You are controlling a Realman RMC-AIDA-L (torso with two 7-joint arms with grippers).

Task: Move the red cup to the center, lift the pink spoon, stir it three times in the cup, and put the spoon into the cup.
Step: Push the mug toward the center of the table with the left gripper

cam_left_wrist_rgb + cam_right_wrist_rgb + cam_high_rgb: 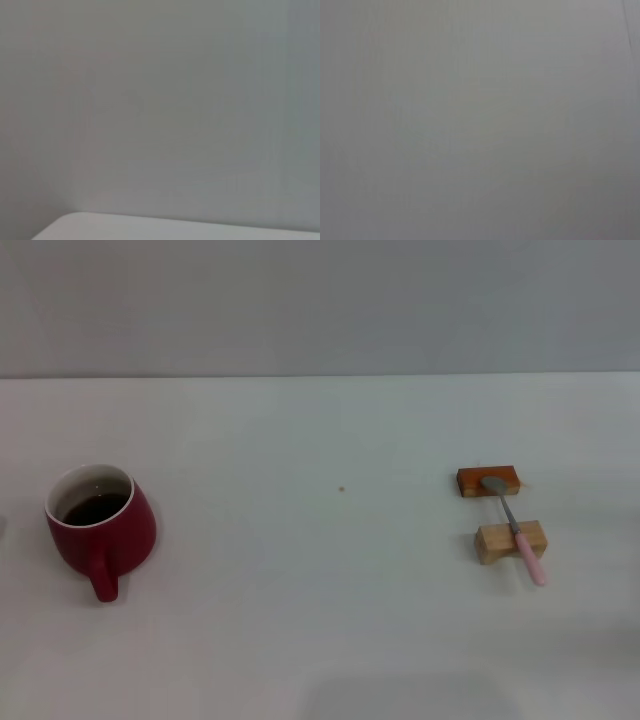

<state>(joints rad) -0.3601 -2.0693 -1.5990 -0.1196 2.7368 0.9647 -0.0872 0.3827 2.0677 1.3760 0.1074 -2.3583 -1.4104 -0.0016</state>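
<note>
Two end effectors, yet finding neither in any view: both wrist views facing blank grey, so being unable to tell whether released or clenched, and seeing nothing grasped.

Moving outward to the tabletop (320, 590): finding the red cup (100, 525) standing upright far over on the robot's left, dark liquid inside, loop handle turned toward the robot's near side. Finding the pink spoon (515, 530) well apart on the right, lying across two small wooden blocks, its grey bowl resting on the darker far block (488, 481), its neck crossing the lighter near block (510, 542), its pale pink handle overhanging toward the robot. Noting a tiny dark speck (341, 489) near the middle, between cup and spoon.

Judging the task as not yet begun: cup not at the center, spoon untouched on its blocks. Taking the first step, moving the cup, as the one in hand.

Calling next, probably, for the left arm, being on the cup's side: coming down at the cup, closing on the handle or body, then sliding or carrying it level toward the middle, going slowly to avoid slopping the liquid. Leaving the spoon's raised handle for the right arm afterwards.
</note>
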